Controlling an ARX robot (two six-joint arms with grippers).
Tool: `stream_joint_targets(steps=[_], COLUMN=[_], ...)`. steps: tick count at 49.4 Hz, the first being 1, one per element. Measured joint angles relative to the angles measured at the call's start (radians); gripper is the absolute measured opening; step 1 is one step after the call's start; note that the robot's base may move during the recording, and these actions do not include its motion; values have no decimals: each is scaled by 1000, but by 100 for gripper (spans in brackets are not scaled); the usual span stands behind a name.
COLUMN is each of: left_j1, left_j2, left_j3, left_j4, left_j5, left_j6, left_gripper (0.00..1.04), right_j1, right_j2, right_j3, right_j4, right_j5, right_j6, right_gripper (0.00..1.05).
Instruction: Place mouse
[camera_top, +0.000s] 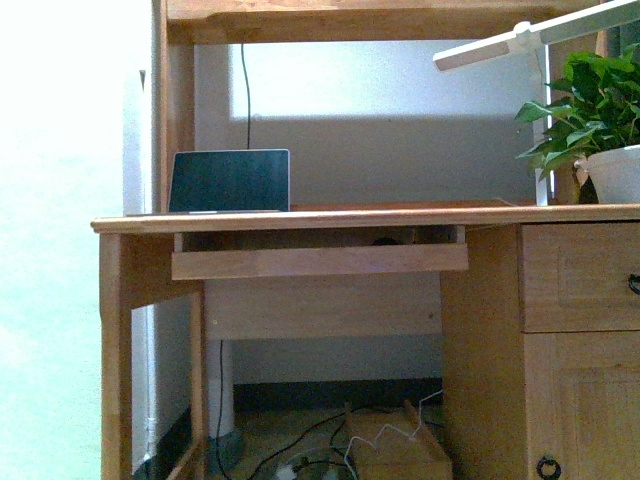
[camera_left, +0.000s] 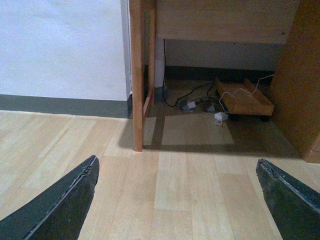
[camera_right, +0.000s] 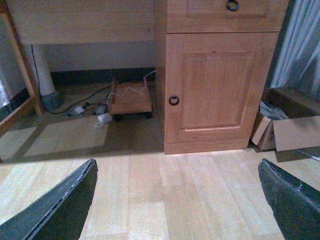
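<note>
A wooden desk (camera_top: 330, 219) fills the front view, with a pull-out tray (camera_top: 320, 261) under its top. A small dark rounded shape (camera_top: 385, 241) peeks over the tray's front board; I cannot tell if it is the mouse. Neither arm shows in the front view. My left gripper (camera_left: 177, 160) is open and empty, low over the light wood floor in front of the desk's left leg (camera_left: 136, 75). My right gripper (camera_right: 177, 161) is open and empty, low over the floor before the desk's cabinet door (camera_right: 215, 85).
An open laptop (camera_top: 230, 181) stands on the desk at the left, a potted plant (camera_top: 600, 120) at the right under a white lamp arm (camera_top: 530, 38). Cables and a wooden wheeled board (camera_left: 245, 97) lie under the desk. Cardboard boxes (camera_right: 285, 125) stand beside the cabinet.
</note>
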Motion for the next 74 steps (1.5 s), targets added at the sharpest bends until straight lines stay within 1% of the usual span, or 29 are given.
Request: stream_joint_targets(steps=[74], left_j1=[0], left_j2=[0], left_j3=[0], left_j4=[0], left_j5=[0], left_j6=[0], left_gripper=[97], right_j1=[0], right_j2=[0], right_j3=[0], right_j4=[0], right_j5=[0], right_j6=[0], right_gripper=[97])
